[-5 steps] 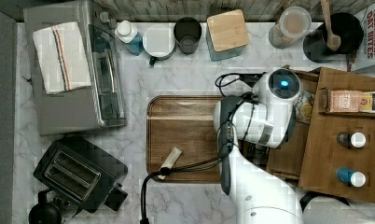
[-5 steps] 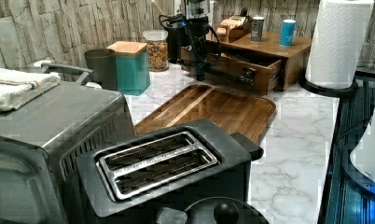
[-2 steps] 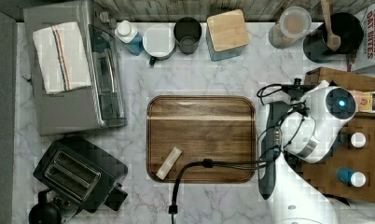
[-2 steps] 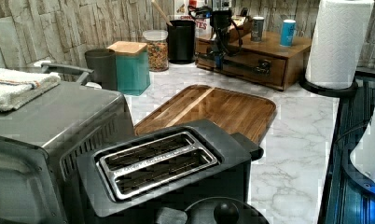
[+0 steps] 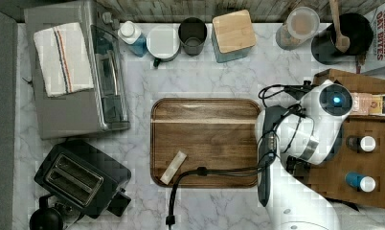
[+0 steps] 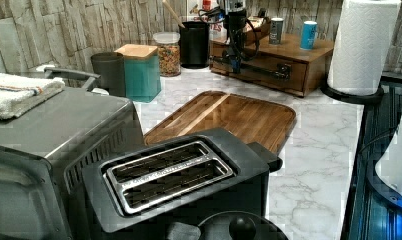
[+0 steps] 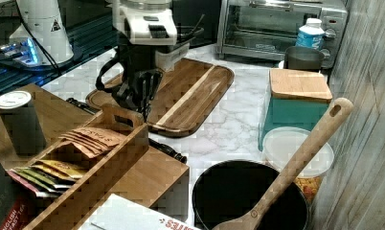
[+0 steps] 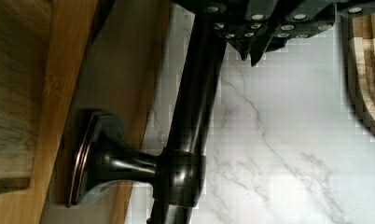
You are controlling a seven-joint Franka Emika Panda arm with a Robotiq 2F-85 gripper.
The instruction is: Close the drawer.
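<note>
The drawer [image 6: 294, 75] sits pushed into its wooden cabinet, its front panel flush with the cabinet's face in the left view. Its long black bar handle [image 6: 261, 71] [image 8: 195, 107] [image 7: 167, 149] runs across the front. My gripper [image 6: 234, 59] [image 7: 141, 98] [image 8: 252, 53] hangs just in front of the handle, on the countertop side. Its fingertips are together and shut, right beside the bar with nothing held between them. In the top view the white arm [image 5: 320, 120] covers the drawer front.
A dark wooden tray [image 5: 205, 141] lies on the marble in front of the cabinet. Bottles [image 5: 363, 143] and a tea box [image 7: 85, 158] stand on the cabinet top. A paper towel roll [image 6: 361, 45], a utensil pot [image 5: 341, 31], a toaster [image 5: 80, 177] and a toaster oven [image 5: 75, 72] stand around.
The arm has swung toward the top view's right, off the tray. The drawer, standing open a second ago, has slid into the cabinet.
</note>
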